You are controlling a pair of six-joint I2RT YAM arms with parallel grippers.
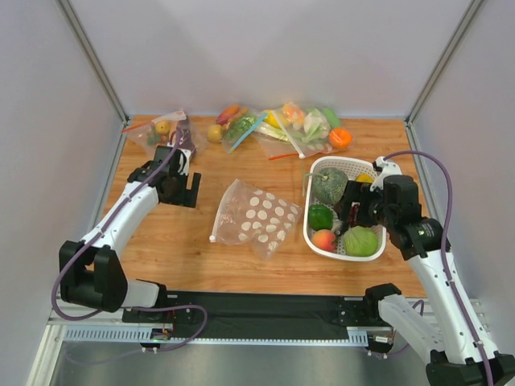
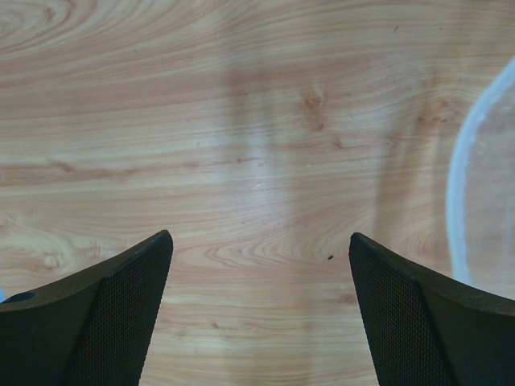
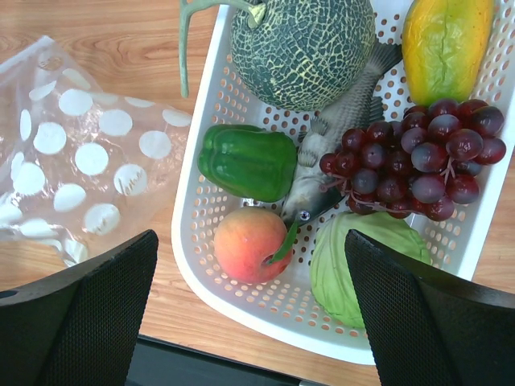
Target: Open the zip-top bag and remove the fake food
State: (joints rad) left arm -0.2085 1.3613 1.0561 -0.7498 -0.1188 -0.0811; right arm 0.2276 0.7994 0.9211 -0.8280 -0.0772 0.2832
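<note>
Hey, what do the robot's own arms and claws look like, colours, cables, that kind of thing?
The left arm and right arm are built of white links with black joints, and a purple cable loops alongside each. The left claw and right claw each have two broad black fingers with fine mesh-textured faces.

Plain pale grey walls (image 1: 265,48) enclose a light wooden table (image 1: 177,241) on three sides.
</note>
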